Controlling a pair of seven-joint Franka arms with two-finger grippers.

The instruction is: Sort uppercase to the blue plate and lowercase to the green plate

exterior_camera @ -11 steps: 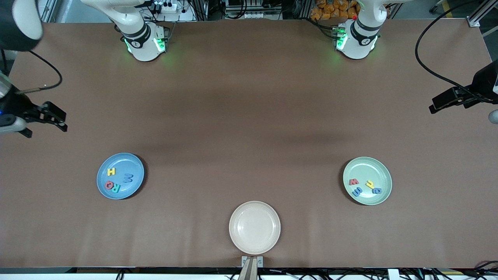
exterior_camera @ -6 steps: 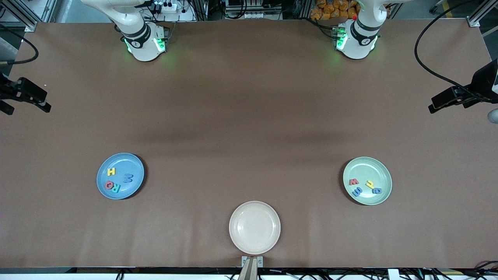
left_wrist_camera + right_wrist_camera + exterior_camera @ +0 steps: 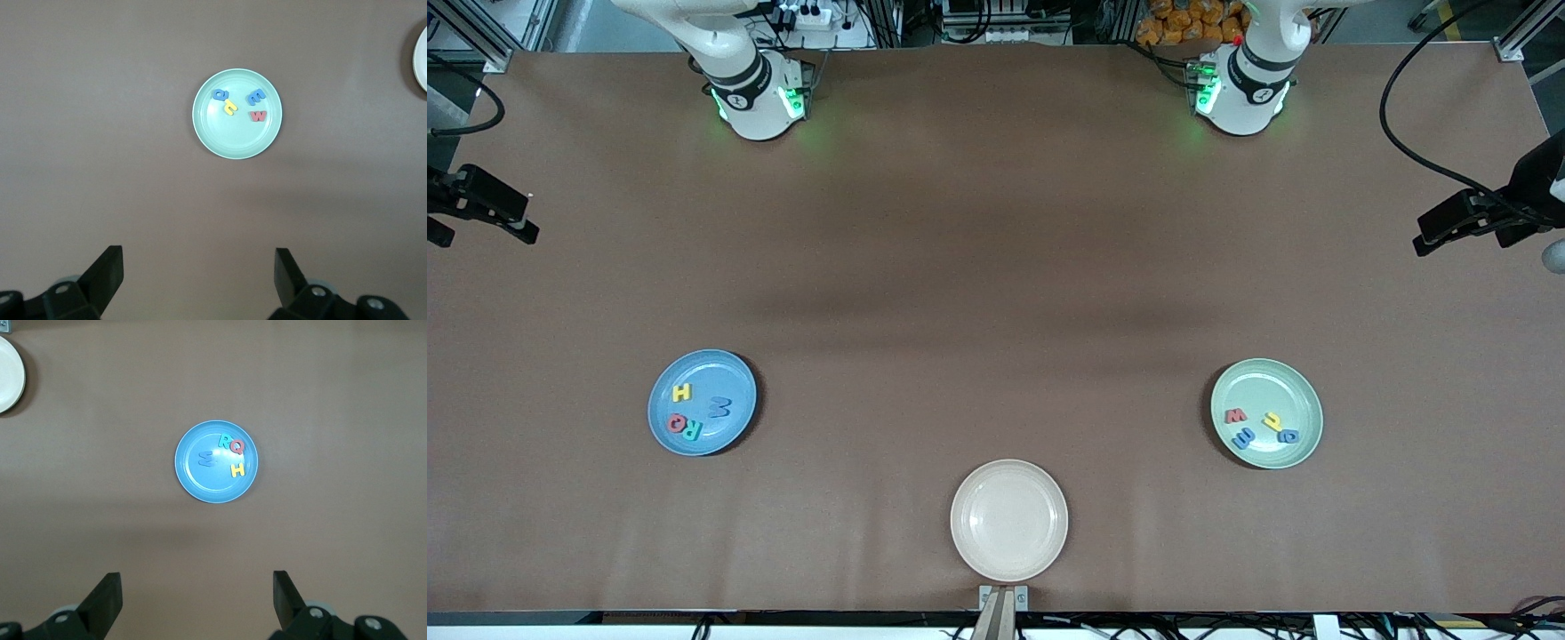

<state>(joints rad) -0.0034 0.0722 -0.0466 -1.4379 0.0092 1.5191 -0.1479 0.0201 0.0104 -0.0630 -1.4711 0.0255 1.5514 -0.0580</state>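
Observation:
The blue plate [image 3: 722, 377] lies toward the right arm's end of the table and carries the uppercase letters: yellow H [image 3: 681, 392], red Q [image 3: 677, 421], teal R [image 3: 692, 432] and blue M [image 3: 719, 408]. The green plate [image 3: 1282, 382] lies toward the left arm's end and carries the lowercase letters: red w [image 3: 1235, 415], blue e [image 3: 1243, 437], a yellow letter [image 3: 1272, 420] and blue a [image 3: 1287, 436]. My right gripper [image 3: 197, 581] hangs open and empty high over the table's edge, and its view shows the blue plate [image 3: 207, 485]. My left gripper [image 3: 198, 257] hangs open and empty likewise, and its view shows the green plate [image 3: 233, 139].
A cream plate [image 3: 1008, 520] with nothing on it sits at the table's front edge, nearest the front camera, between the two coloured plates. Both robot bases [image 3: 756, 98] stand along the table's back edge. Black cables hang near each end.
The right gripper has drawn back from over the table out to its end's edge and higher. The left gripper has shifted only slightly. The letters and plates have not moved.

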